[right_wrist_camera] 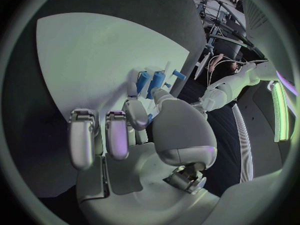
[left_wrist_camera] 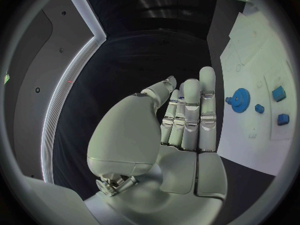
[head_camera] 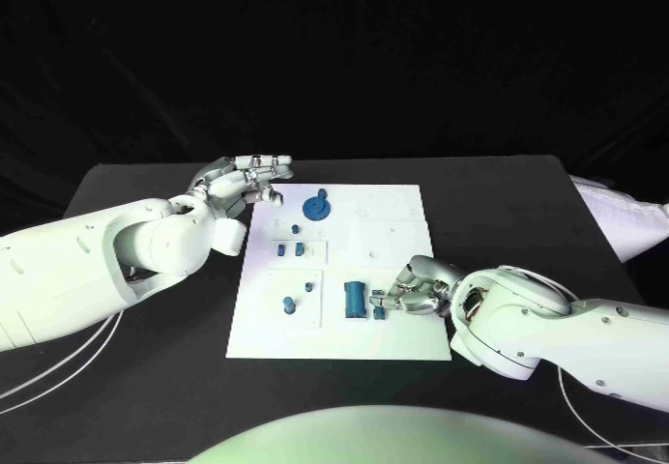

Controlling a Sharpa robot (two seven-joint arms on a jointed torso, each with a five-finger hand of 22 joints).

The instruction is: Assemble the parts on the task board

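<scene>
Two silver hands work over the white task board [head_camera: 404, 319] on the black worktop [head_camera: 530, 203]. The right hand [head_camera: 414, 290] sits at the near right part of the board. Its fingers curl down around a small blue part [head_camera: 381, 312], and in the right wrist view the thumb and one finger [right_wrist_camera: 134, 110] seem to pinch something blue. I think it holds that small part, but the fingers hide most of it. Just beside it lies a bigger blue block [head_camera: 356, 299], flat on the board.

The left hand [head_camera: 251, 179] is at the far left corner of the board. In the left wrist view its fingers [left_wrist_camera: 190, 115] are straight and pressed side by side, and the palm holds nothing. A round blue gear [head_camera: 319, 207] sits on the board near that hand. More little blue parts [head_camera: 290, 249] lie in the middle and near left of the board.

The step now looks like fitting the small part next to the bigger block. To do it well, the right hand should hold the part softly but firmly, so it does not slip or turn. It should line the part up straight with its spot first, then push down slowly. If it pushes crooked, the part may jam or pop out. It should also keep clear of the big block, so that does not get bumped. The left hand is best kept away, or it could gently press on the board's edge so the board does not slide.
</scene>
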